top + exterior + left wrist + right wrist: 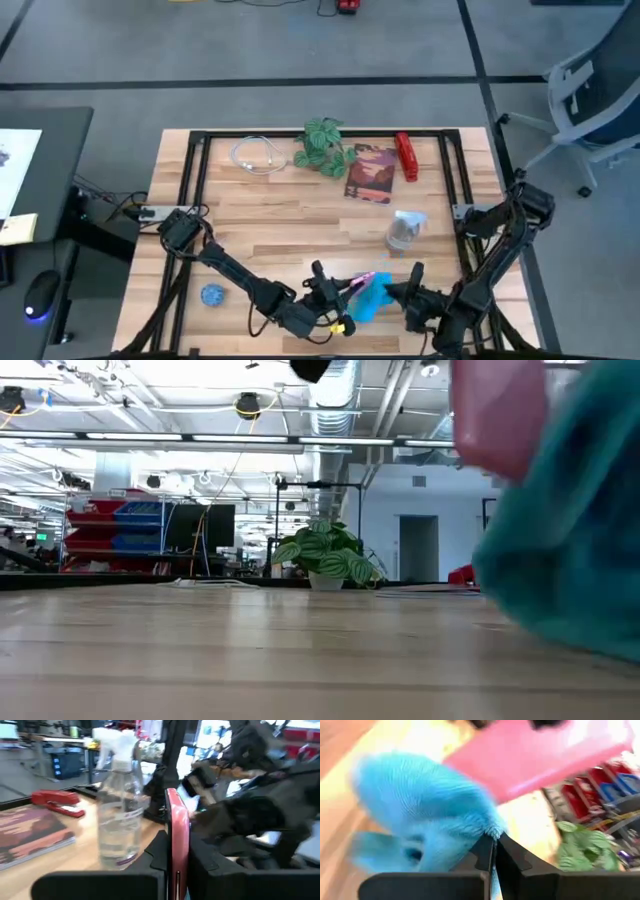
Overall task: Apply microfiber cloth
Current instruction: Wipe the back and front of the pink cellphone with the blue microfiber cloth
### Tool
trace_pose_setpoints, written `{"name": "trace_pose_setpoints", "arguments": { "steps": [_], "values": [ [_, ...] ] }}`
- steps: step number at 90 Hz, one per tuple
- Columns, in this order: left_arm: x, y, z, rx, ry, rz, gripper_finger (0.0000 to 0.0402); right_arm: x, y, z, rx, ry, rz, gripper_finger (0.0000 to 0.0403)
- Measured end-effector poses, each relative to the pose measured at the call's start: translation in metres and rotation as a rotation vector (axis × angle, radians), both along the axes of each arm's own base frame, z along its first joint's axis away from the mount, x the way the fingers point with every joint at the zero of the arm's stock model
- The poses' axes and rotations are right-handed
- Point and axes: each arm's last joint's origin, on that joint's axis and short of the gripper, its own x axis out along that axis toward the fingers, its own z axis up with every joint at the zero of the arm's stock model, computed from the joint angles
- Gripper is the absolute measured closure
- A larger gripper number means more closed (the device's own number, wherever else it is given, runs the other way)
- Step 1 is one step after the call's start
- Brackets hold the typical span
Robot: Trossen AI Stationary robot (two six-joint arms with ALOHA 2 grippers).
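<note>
Hanging cloth: the cloth (371, 296) droops at the table's (300, 225) near edge between both grippers, long axis running from the phone toward the near edge.
Phone: pink-cased phone (177, 832) stands on edge, touching the cloth's top.
Left arm: stretched low along the near edge; left gripper (172, 857) clamped on the phone.
Right arm: folded back from the right; right gripper (495, 847) pinched together on the cloth's edge.
Nearby: bottle (404, 230) behind them.

Industrial lab or workshop; exposed ceiling ducts (335, 400), red parts bins (100, 525), monitors (200, 525)
</note>
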Motion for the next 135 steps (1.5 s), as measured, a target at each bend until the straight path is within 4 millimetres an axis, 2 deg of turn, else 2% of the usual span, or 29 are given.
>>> {"name": "trace_pose_setpoints", "arguments": {
  "steps": [7,21,36,47,65,72,82,90,98,106,119,135],
  "values": [
    [-0.004,0.002,0.007,0.004,0.015,0.024,0.0391,0.003,-0.003,0.005,-0.009,-0.001,-0.002,0.0403],
    [-0.014,0.007,0.026,0.026,0.049,0.048,0.0391,0.014,-0.015,0.013,-0.062,-0.124,-0.129,0.0403],
    [-0.021,0.012,0.038,0.048,0.086,0.059,0.0391,0.027,-0.024,0.013,-0.057,-0.168,-0.208,0.0403],
    [-0.022,0.012,0.036,0.051,0.099,0.059,0.0391,0.033,-0.02,0.006,0.062,-0.048,-0.122,0.0403],
    [-0.021,0.013,0.031,0.011,0.115,0.032,0.0391,0.039,-0.013,-0.009,0.413,0.234,0.02,0.0396],
    [-0.021,0.013,0.03,0.007,0.123,0.022,0.0391,0.04,-0.009,-0.012,0.441,0.288,0.08,0.0371],
    [-0.02,0.014,0.029,-0.01,0.133,-0.003,0.0391,0.038,-0.005,-0.01,0.402,0.321,0.172,0.0307],
    [-0.019,0.014,0.028,-0.037,0.144,-0.058,0.039,0.034,-0.005,0.004,0.305,0.334,0.253,0.0243],
    [-0.017,0.014,0.026,-0.074,0.163,-0.122,0.039,0.025,-0.003,0.026,0.165,0.344,0.375,0.0183],
    [-0.013,0.017,0.024,-0.121,0.192,-0.218,0.039,0.01,-0.001,0.048,-0.024,0.348,0.535,0.0142],
    [-0.003,0.027,0.024,-0.197,0.233,-0.397,0.039,-0.011,-0.002,0.066,-0.462,0.315,0.737,0.0126],
    [0.01,0.047,0.023,-0.251,0.277,-0.56,0.039,-0.004,-0.005,0.07,-0.894,0.29,0.783,0.0124]
  ]
}}
